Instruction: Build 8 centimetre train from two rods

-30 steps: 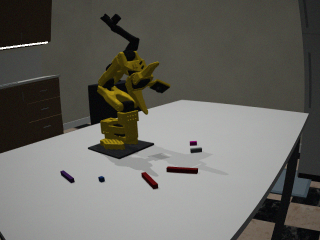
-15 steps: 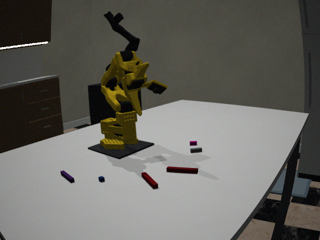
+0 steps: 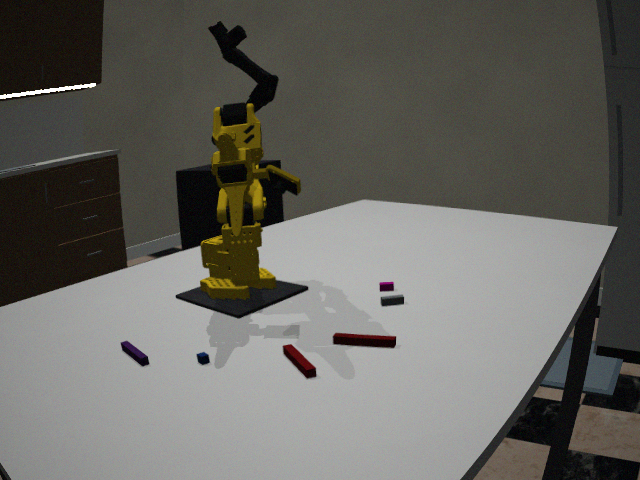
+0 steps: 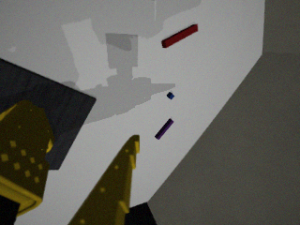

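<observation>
Six rods lie flat and apart on the white table. A purple rod (image 3: 134, 352) is at the front left, with a small blue rod (image 3: 203, 357) to its right. Two red rods lie in the middle: one slanted (image 3: 299, 360), one lying across (image 3: 364, 339). A grey rod (image 3: 392, 299) and a magenta rod (image 3: 386, 285) lie close together further right. My gripper (image 3: 258, 206) is open and empty, held high over the arm's base, far from every rod. The wrist view shows the open jaws, one red rod (image 4: 180, 36), the blue rod (image 4: 171, 96) and the purple rod (image 4: 164, 128).
The arm stands on a dark base plate (image 3: 241, 297) at the table's back left. The table's right edge (image 3: 584, 310) drops to the floor. A drawer cabinet (image 3: 62, 217) and a dark box (image 3: 199, 206) stand behind the table.
</observation>
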`<state>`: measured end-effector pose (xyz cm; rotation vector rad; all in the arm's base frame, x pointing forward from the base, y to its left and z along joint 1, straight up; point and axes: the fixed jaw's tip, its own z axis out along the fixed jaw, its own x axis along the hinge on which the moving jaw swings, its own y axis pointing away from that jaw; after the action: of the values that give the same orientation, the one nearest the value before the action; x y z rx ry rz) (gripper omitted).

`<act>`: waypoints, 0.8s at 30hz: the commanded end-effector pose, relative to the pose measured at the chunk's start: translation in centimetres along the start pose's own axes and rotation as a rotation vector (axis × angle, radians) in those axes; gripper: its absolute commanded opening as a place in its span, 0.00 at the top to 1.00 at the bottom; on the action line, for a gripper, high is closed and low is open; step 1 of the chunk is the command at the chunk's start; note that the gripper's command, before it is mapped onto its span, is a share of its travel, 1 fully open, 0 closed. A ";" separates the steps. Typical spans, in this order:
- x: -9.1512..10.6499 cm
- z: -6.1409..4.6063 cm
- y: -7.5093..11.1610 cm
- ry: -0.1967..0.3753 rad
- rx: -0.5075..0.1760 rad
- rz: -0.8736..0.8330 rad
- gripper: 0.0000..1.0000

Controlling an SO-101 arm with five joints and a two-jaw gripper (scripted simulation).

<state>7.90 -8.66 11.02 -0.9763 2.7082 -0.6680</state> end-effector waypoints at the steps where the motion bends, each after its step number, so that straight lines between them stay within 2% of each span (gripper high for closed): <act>1: 1.1 0.2 0.1 0.041 -0.010 0.070 0.00; 6: 2.5 0.1 0.2 0.097 -0.008 0.176 0.00; 10: 3.0 0.1 0.3 0.121 -0.007 0.221 0.00; 24: 3.3 0.1 0.3 0.130 -0.004 0.238 0.00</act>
<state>5.31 -10.48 11.04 -0.6128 2.8668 -0.7152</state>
